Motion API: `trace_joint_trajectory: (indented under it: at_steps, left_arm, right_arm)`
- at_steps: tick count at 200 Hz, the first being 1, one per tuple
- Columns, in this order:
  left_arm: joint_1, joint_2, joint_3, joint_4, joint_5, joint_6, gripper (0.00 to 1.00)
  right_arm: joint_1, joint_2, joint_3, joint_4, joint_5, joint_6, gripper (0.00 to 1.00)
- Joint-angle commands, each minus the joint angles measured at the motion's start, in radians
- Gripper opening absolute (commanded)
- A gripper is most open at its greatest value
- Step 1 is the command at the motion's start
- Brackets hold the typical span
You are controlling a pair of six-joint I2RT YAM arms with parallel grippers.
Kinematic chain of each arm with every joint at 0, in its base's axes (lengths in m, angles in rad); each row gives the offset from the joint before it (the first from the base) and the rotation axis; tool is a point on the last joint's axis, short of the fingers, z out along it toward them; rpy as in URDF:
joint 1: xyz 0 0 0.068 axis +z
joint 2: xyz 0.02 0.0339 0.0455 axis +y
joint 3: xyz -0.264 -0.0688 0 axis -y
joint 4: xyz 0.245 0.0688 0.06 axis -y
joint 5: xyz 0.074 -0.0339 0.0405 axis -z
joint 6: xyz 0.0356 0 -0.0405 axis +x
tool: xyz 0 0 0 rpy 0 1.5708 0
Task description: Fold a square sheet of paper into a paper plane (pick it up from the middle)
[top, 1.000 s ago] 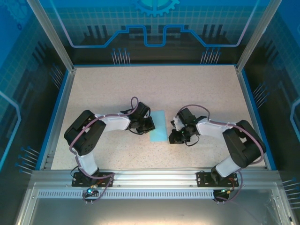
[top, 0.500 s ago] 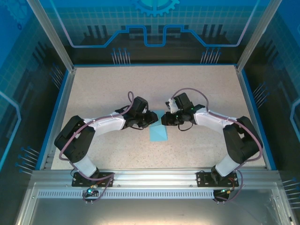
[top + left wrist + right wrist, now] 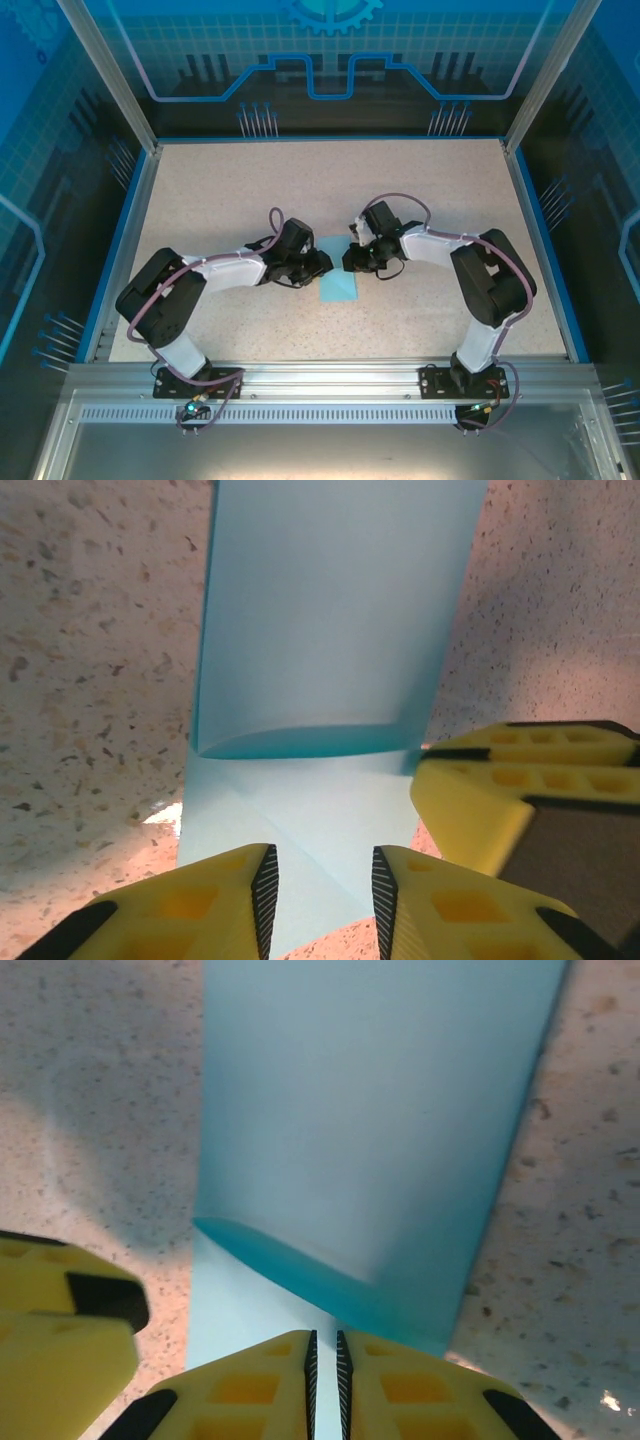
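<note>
- Aluminium rail (image 3: 330, 385) along the near edge, both arm bases bolted on, both arms bent inward toward mid-table.
- Left gripper (image 3: 320, 880) next: yellow fingers with black pads (image 3: 265, 880) spread apart, nothing between them, hovering low over one edge of the sheet of paper (image 3: 330, 610). Released, gripping nothing.
- Right gripper (image 3: 324, 1355) in from the opposite side, fingers squeezed almost together, just a hairline of light blue in the slit. Can't tell whether any paper is actually nipped in there.
- From the left wrist view, one finger (image 3: 500, 800) of the right gripper touching the sheet's side edge, right by the corner of the folded flap.
- Light blue sheet itself flat on the speckled table (image 3: 250, 190), roughly mid-table, squarely between the two gripper tips, its free end poking back toward the bases.
- Folded over on itself: upper layer bowed up along its open edge, shadowy pocket underneath, faint diagonal crease across the lower layer.
- Farther back, more speckled tabletop, then a blue rim and a dark back panel (image 3: 330, 60) with blue line graphics.
</note>
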Motion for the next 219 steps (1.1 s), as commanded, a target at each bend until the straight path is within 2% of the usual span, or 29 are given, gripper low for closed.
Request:
trace_joint_trajectory:
  at_steps: [1,106,132,174,219]
  left_arm:
    - [-0.009,0.016,-0.016,0.026,0.022,-0.019,0.35]
    - [-0.01,0.084,0.033,0.012,0.033,-0.007,0.45]
    - [-0.011,0.098,0.042,0.02,0.036,-0.004,0.45]
    - [-0.012,0.113,0.072,0.02,0.035,0.007,0.39]
    - [-0.012,0.136,0.086,0.026,0.035,0.006,0.4]
  right_arm:
    - [-0.025,0.026,0.024,-0.019,0.027,0.011,0.14]
    - [-0.042,0.069,0.011,0.001,0.002,0.033,0.15]
    - [-0.045,0.068,0.007,0.004,0.003,0.035,0.15]
    - [-0.045,0.068,-0.002,0.009,-0.002,0.037,0.15]
    - [-0.046,0.069,-0.013,0.017,-0.007,0.039,0.15]
